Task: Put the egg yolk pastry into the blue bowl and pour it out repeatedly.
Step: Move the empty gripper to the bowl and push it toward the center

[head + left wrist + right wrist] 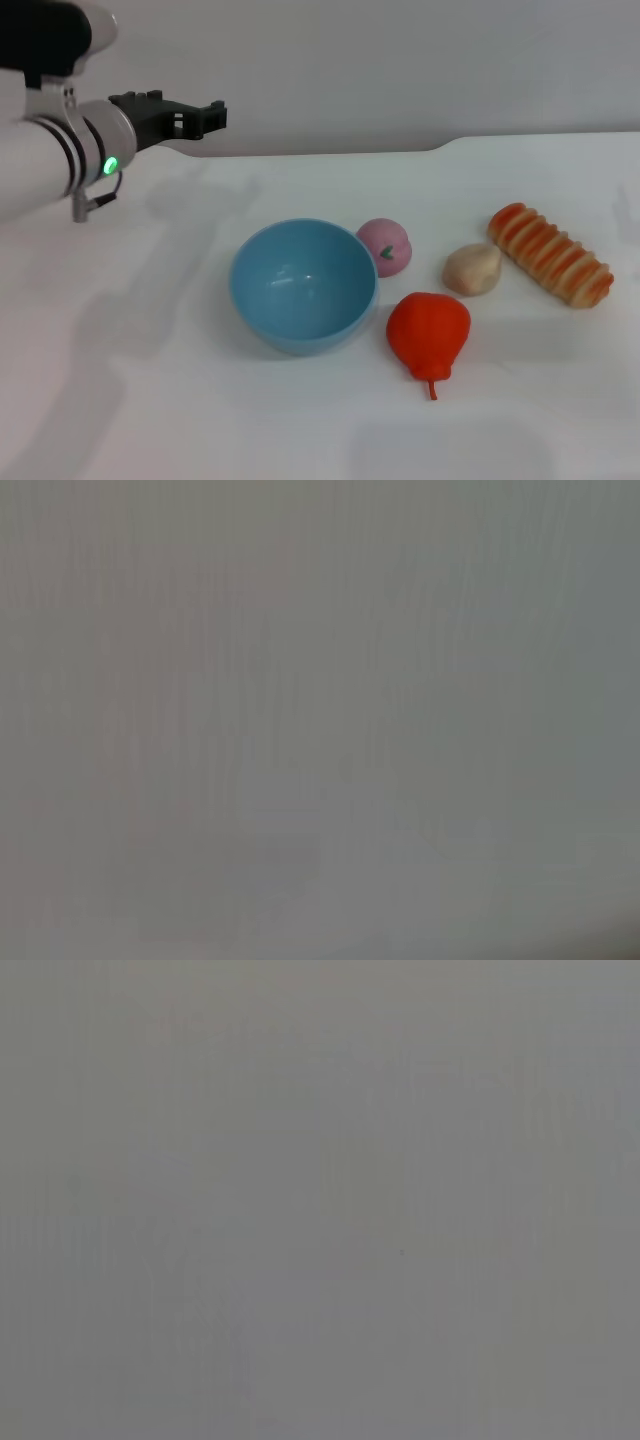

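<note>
Here, the left gripper (205,118) was held high above the table (150,400), well away from the blue bowl (303,285); its opening could not be judged. The egg yolk pastry (472,269) was seen between a pink ball (385,247) and a striped bread roll (550,254).

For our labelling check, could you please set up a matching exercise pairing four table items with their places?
Things:
1. bowl
2. pastry
3. pink ball
4. left gripper

Places:
A. raised over the table's far left
B. touching the bowl's far right rim
C. between the pink ball and the striped roll
D. left of the red pear

Pairs: 1-D, 2-C, 3-B, 4-A
</note>
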`<control>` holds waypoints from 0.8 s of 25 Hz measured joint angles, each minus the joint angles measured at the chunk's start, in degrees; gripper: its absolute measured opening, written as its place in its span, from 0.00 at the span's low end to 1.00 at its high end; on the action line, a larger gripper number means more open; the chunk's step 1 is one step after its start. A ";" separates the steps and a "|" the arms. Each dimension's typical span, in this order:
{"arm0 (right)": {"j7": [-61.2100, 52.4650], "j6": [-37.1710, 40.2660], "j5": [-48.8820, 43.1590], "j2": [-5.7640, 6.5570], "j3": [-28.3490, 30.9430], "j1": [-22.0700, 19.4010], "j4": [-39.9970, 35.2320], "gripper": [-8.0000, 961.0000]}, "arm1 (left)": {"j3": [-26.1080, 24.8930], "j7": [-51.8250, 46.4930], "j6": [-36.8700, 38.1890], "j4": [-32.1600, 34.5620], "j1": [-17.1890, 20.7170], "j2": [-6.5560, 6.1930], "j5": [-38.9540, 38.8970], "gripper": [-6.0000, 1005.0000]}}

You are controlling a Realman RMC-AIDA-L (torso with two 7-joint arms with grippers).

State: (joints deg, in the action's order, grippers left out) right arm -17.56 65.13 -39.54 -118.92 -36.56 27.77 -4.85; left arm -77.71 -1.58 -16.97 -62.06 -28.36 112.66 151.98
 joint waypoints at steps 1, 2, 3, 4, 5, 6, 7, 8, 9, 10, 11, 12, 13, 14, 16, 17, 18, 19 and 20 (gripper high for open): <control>0.00 -0.09 0.00 0.00 0.00 0.00 -0.02 0.54 | -2.45 2.70 -5.60 -2.85 0.38 0.45 -0.11 0.81; 0.00 -0.13 0.00 0.00 -0.01 0.00 -0.03 0.54 | -4.22 4.74 -9.36 -4.67 0.56 0.97 -0.16 0.81; 0.00 -0.16 0.00 0.00 0.00 0.00 -0.08 0.54 | -6.66 7.34 -13.42 -6.44 0.65 1.84 -0.18 0.81; 0.00 -0.16 0.00 0.00 0.00 0.00 -0.10 0.54 | -9.23 9.84 -17.21 -8.04 0.60 2.92 -0.21 0.81; 0.00 -0.18 0.00 0.00 0.00 0.00 -0.12 0.54 | -11.54 12.20 -21.01 -9.12 0.39 3.76 -0.26 0.81; 0.00 -0.18 0.00 0.00 -0.01 0.00 -0.12 0.54 | -13.78 14.12 -24.29 -9.94 -0.06 4.47 -0.61 0.81; 0.00 -0.19 0.00 0.00 -0.01 0.01 -0.13 0.54 | -16.40 16.71 -29.21 -10.53 -0.96 4.95 -1.81 0.81; 0.00 -0.19 0.00 0.01 0.00 0.03 -0.15 0.54 | -17.54 17.91 -31.81 -10.57 -1.64 4.91 -3.01 0.81; 0.00 -0.19 0.00 0.01 -0.01 0.03 -0.14 0.54 | -18.74 19.16 -34.47 -10.57 -2.42 4.83 -4.46 0.81; 0.00 -0.19 0.00 0.01 -0.01 0.03 -0.15 0.54 | -20.02 20.77 -36.88 -10.35 -3.32 4.66 -6.16 0.81; -0.01 -0.19 0.00 0.01 -0.01 0.02 -0.14 0.54 | -21.17 21.87 -38.38 -10.25 -3.79 4.68 -6.91 0.81; -0.01 -0.19 0.00 0.01 -0.01 0.01 -0.07 0.54 | -22.53 22.97 -40.08 -10.17 -4.25 4.75 -7.33 0.81; -0.01 -0.19 0.00 0.00 -0.01 0.01 0.02 0.54 | -23.55 23.51 -41.20 -10.14 -4.44 4.83 -7.36 0.81; -0.01 -0.19 0.00 0.01 -0.01 0.00 0.10 0.54 | -24.21 23.80 -42.25 -10.14 -4.64 4.85 -7.39 0.81; -0.01 -0.18 0.00 0.00 -0.01 -0.08 0.17 0.54 | -25.08 23.93 -44.05 -10.08 -5.03 4.82 -7.43 0.81; -0.01 -0.12 0.00 -0.01 -0.01 -0.15 0.18 0.54 | -25.16 23.94 -44.46 -9.94 -5.14 4.81 -7.45 0.81; -0.01 -0.01 0.00 -0.04 0.00 -0.21 0.21 0.54 | -25.08 23.96 -44.87 -9.62 -5.19 4.81 -7.45 0.80; -0.01 0.08 0.00 -0.06 -0.01 -0.25 0.28 0.54 | -25.09 23.96 -45.26 -9.06 -5.36 4.82 -7.40 0.80; -0.01 0.10 0.00 -0.07 -0.01 -0.27 0.33 0.54 | -25.18 23.96 -45.84 -8.25 -5.67 4.83 -7.30 0.80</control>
State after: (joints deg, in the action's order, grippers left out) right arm -17.57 65.23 -39.55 -118.98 -36.56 27.50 -4.53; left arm -102.89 22.39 -62.81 -70.30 -34.03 117.49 144.68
